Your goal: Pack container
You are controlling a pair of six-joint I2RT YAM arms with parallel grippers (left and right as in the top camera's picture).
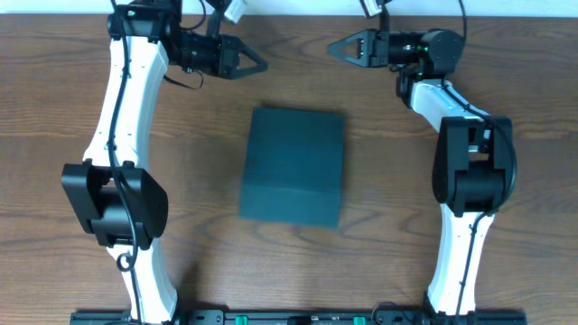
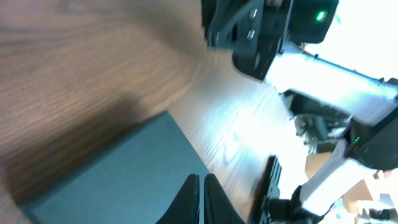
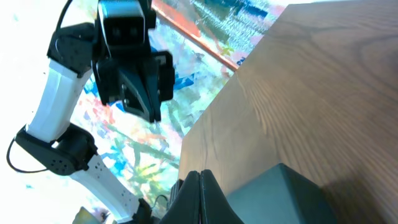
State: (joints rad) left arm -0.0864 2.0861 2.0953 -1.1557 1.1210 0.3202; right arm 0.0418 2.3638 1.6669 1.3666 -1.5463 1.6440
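Observation:
The container (image 1: 294,165), a dark teal-black square cardboard box, lies closed in the middle of the wooden table. It also shows in the left wrist view (image 2: 118,177) and in the right wrist view (image 3: 280,199). My left gripper (image 1: 262,64) is shut and empty, held at the far edge of the table, left of and beyond the box. My right gripper (image 1: 330,50) is shut and empty at the far edge, right of and beyond the box. The two grippers point at each other. The shut left fingertips (image 2: 199,180) and right fingertips (image 3: 199,177) show in their wrist views.
The wooden table (image 1: 208,117) surrounds the box. Both arm bases stand at the near edge, left (image 1: 113,203) and right (image 1: 474,176). No snack packets are in view.

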